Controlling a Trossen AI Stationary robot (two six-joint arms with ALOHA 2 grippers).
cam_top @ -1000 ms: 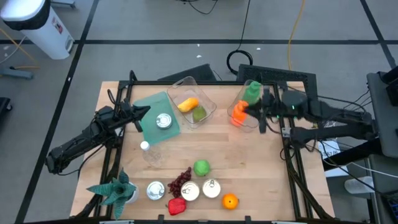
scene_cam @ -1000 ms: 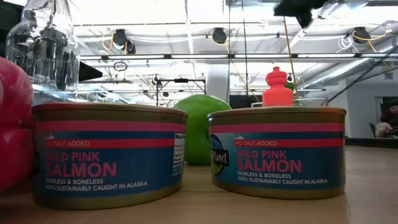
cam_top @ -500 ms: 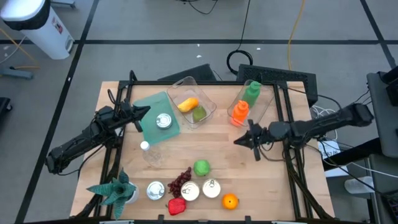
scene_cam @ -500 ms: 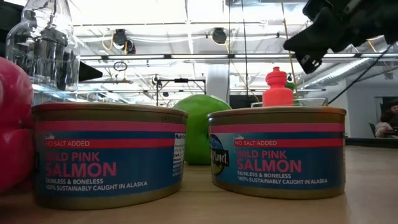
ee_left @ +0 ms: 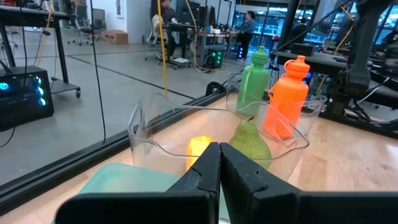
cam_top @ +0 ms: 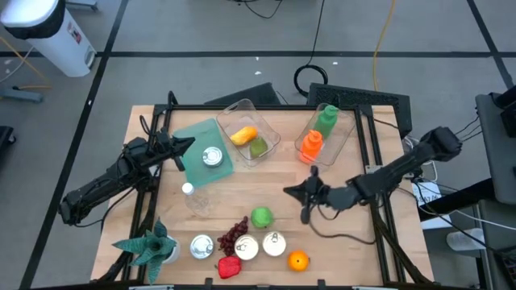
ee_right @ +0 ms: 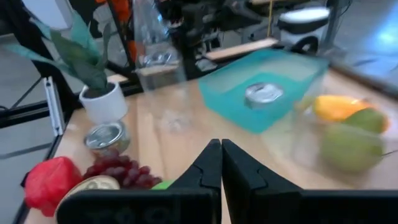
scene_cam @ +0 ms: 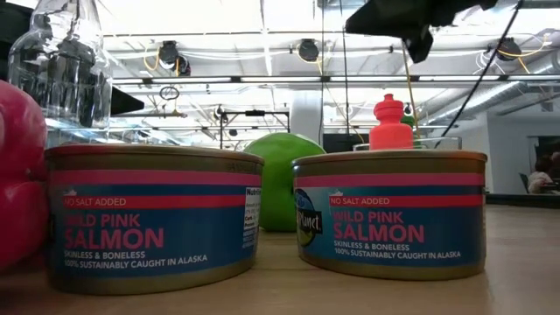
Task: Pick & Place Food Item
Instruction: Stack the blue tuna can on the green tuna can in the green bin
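Note:
My right gripper [cam_top: 289, 192] hangs shut above the middle right of the table, holding nothing, just right of and beyond a green apple [cam_top: 261, 216]. In the right wrist view its shut fingers [ee_right: 221, 165] are to the right of the grapes [ee_right: 124, 174] and the red pepper [ee_right: 53, 183]. Near the front edge lie an orange [cam_top: 298, 260] and three tins [cam_top: 246, 247]. A clear bin [cam_top: 250, 137] holds a yellow fruit [ee_left: 199, 148] and a pear [ee_left: 252, 142]. My left gripper [cam_top: 187, 145] waits shut at the left, beside a teal container [cam_top: 205, 157].
A second clear bin at the far right holds an orange bottle [cam_top: 310, 145] and a green bottle [cam_top: 326, 119]. A tin [ee_right: 264, 93] lies in the teal container. A clear bottle [cam_top: 193, 196] and a potted plant [cam_top: 149, 246] stand at the left front.
My right gripper has swung from the bottles' bin at the far right toward the table's middle and near edge, sinking and rolling a little. It now hangs near the green apple. The bottles stay in their bin.

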